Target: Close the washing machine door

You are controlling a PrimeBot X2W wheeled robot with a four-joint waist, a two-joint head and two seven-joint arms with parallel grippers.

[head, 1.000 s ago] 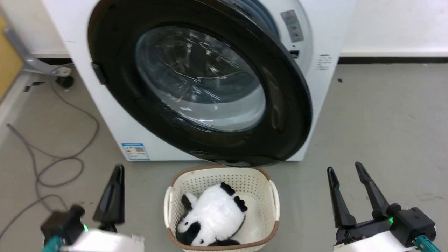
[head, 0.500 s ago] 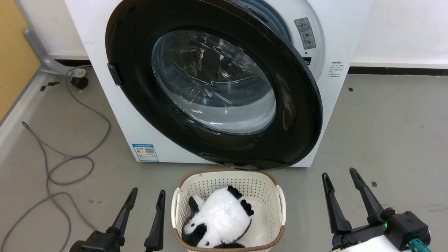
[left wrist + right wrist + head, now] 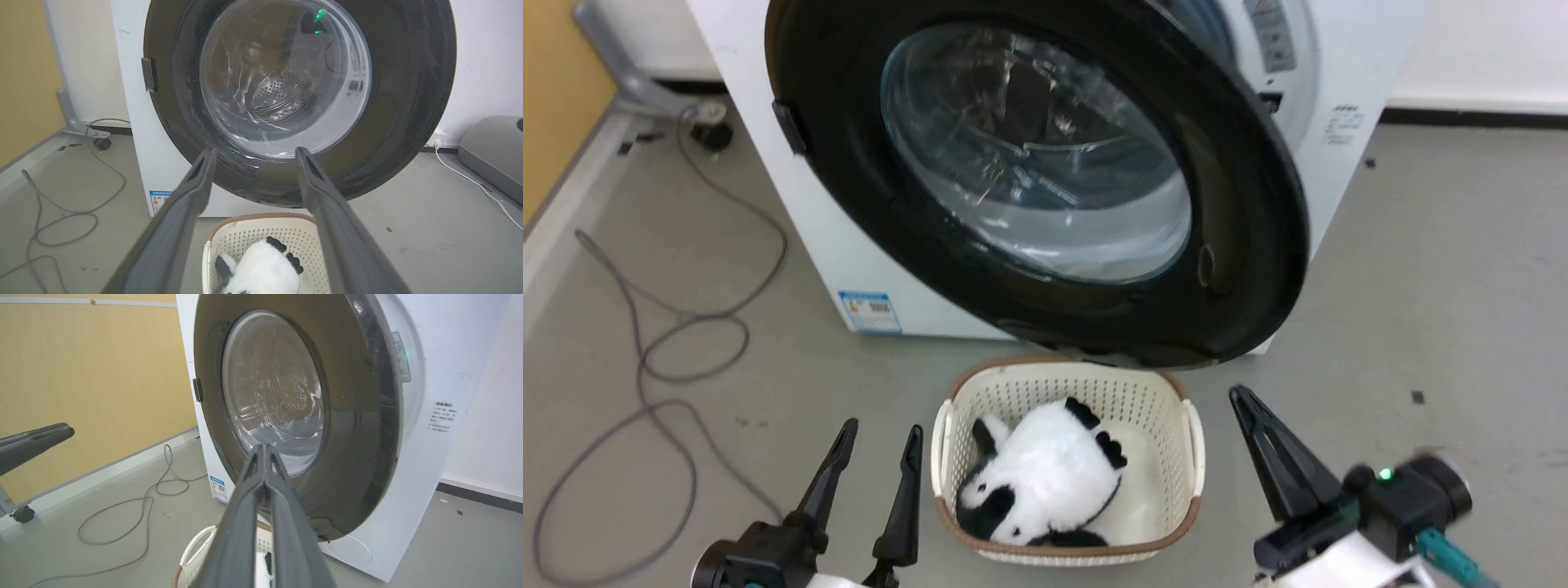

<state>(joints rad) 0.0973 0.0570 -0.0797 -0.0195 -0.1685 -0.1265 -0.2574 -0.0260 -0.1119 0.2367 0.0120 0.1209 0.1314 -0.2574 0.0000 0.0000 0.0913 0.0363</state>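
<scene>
The washing machine door (image 3: 1245,204) is a big round black disc with a bulging glass window. It stands ajar, its right edge swung out from the white washing machine (image 3: 833,237). My left gripper (image 3: 882,429) is open low at the left, well short of the door. My right gripper (image 3: 1245,400) is at the lower right with its fingers pressed together and nothing between them. In the left wrist view the open left gripper (image 3: 254,150) points at the door (image 3: 408,81). In the right wrist view the shut right gripper (image 3: 263,448) points at the door (image 3: 351,416), hinged at its left.
A cream laundry basket (image 3: 1194,433) holding a panda plush (image 3: 1054,474) sits on the floor under the door's lower edge, between my grippers. A grey cable (image 3: 645,359) loops on the floor at the left. A yellow wall panel (image 3: 102,375) runs along the left side.
My right gripper has gone from open to shut and turned. My left gripper has gone from shut to open. The head camera has shifted, so the whole picture moved.
</scene>
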